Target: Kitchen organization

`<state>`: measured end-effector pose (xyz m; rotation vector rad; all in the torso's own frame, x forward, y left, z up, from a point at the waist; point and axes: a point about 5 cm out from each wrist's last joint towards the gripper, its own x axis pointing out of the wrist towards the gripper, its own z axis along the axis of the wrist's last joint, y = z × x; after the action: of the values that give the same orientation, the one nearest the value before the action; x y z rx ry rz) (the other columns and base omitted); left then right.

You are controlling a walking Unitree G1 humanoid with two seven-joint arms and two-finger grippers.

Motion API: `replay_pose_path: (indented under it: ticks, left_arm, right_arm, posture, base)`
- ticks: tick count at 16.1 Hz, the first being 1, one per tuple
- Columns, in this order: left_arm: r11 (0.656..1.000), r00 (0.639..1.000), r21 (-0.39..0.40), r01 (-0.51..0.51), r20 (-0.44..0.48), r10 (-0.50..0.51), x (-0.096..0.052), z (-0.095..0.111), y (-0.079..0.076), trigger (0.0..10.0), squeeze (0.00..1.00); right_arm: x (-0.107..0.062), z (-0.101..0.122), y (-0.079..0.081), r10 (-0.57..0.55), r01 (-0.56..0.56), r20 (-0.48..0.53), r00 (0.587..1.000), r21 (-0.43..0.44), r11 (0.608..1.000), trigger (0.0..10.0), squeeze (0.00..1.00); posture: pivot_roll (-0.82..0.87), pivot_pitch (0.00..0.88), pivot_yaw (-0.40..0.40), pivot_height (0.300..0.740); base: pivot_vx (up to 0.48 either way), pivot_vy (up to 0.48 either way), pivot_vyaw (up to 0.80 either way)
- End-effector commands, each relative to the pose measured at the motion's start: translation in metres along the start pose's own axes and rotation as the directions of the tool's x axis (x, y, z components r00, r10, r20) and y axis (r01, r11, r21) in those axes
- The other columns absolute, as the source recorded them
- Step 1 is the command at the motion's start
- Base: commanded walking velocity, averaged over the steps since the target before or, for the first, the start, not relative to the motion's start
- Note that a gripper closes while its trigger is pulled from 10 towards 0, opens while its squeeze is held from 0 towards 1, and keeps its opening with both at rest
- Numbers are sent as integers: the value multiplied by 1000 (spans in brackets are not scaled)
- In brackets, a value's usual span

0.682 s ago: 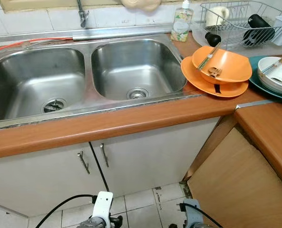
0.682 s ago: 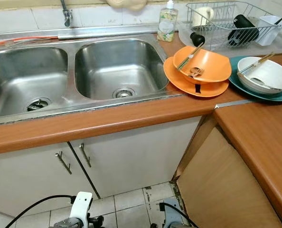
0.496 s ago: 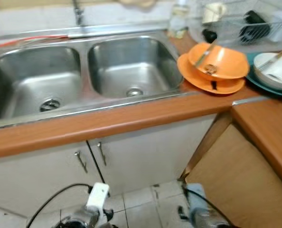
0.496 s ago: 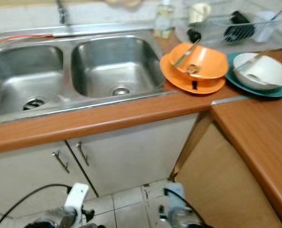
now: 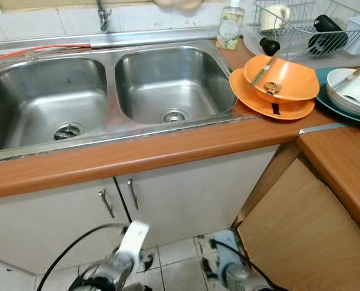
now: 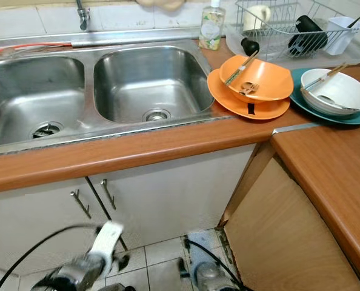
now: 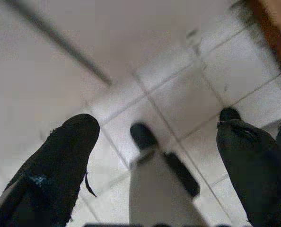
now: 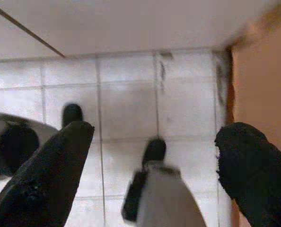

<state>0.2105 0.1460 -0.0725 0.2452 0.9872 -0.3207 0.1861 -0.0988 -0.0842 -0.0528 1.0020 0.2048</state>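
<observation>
Orange bowl with chopsticks, stacked on an orange plate on the wooden countertop beside the double stainless steel sink, lies well above and apart from both grippers. Left gripper and right gripper hang low over the white tiled floor, fingers spread apart, empty. A white bowl sits on a teal plate; the wire dish rack holds cups.

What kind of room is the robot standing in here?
Most likely a home kitchen: a stainless steel double sink is set in a brown wooden countertop, with a wire dish rack and stacked orange plastic bowls beside it.
</observation>
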Motion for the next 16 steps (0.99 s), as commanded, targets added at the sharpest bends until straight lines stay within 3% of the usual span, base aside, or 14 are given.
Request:
replay_pose_path:
  ticks: [1, 2, 3, 5, 6, 8, 9, 10, 12, 13, 14, 15, 16]
  left_arm:
    - [995, 997, 83, 51, 52, -55, -1, 8, 0, 10000, 1000]
    - [971, 971, 188, 148, 158, -179, -6, 23, 0, 10000, 941]
    - [945, 941, 255, 205, 214, -261, -11, 33, -1, 10000, 937]
    - [893, 889, 351, 284, 253, -382, -20, 44, -3, 10000, 929]
    - [846, 829, 415, 336, 297, -475, -33, 59, -7, 10000, 929]
    - [820, 772, 443, 362, 350, -530, -47, 74, -8, 10000, 925]
    - [804, 730, 459, 378, 387, -564, -58, 83, -10, 10000, 925]
    - [797, 711, 465, 386, 400, -578, -62, 86, -11, 10000, 925]
    - [720, 595, 536, 441, 426, -682, -97, 101, -21, 10000, 922]
    - [713, 587, 542, 446, 425, -689, -101, 102, -22, 10000, 922]
    - [699, 558, 564, 439, 439, -705, -115, 111, -26, 10000, 894]
    - [706, 513, 567, 424, 492, -703, -130, 124, -30, 10000, 694]
    - [720, 473, 559, 411, 544, -693, -141, 135, -32, 10000, 694]
  right_arm:
    - [0, 16, -13, 30, -28, 76, 997, -31, 999, 10000, 1000]
    - [-5, 35, -32, 125, -111, 178, 976, -90, 990, 10000, 1000]
    - [-17, 47, -62, 195, -169, 267, 944, -119, 979, 10000, 1000]
    - [-33, 58, -76, 192, -134, 341, 920, -187, 973, 10000, 1000]
    - [-46, 69, -76, 151, -79, 426, 892, -182, 980, 10000, 1000]
    - [-63, 82, -71, 92, -11, 536, 839, -152, 988, 10000, 1000]
    - [-77, 90, -67, 75, -17, 599, 797, -102, 995, 10000, 1000]
    - [-83, 92, -66, 72, -25, 622, 779, -84, 996, 10000, 1000]
    - [-119, 102, -63, 64, -57, 709, 702, -34, 998, 10000, 1000]
    - [-123, 103, -63, 56, -52, 712, 700, -27, 998, 10000, 1000]
    - [-138, 110, -64, 40, -53, 737, 675, -6, 999, 10000, 1000]
    - [-154, 123, -66, 11, -52, 792, 610, 26, 998, 10000, 1000]
    - [-167, 133, -69, -20, -54, 825, 564, 61, 997, 10000, 1000]
  posture:
    - [-90, 0, 1, 740]
    - [-98, 0, 4, 740]
    - [-106, 0, 2, 740]
    - [-113, 0, -3, 740]
    - [-118, 0, -3, 740]
    - [-129, 0, 1, 740]
    - [-135, 0, 3, 740]
    - [-135, 0, 3, 740]
    - [-149, 0, 6, 740]
    - [-149, 0, 6, 740]
    - [-151, 0, 6, 740]
    - [-153, 0, 5, 740]
    - [-154, 0, 4, 740]
  base:
    - [0, 0, 0]
    - [0, 0, 0]
    - [0, 0, 0]
    - [0, 0, 0]
    - [0, 0, 0]
    - [0, 0, 0]
    - [0, 0, 0]
    - [0, 0, 0]
    - [0, 0, 0]
    - [0, 0, 0]
    - [0, 0, 0]
    - [0, 0, 0]
    - [0, 0, 0]
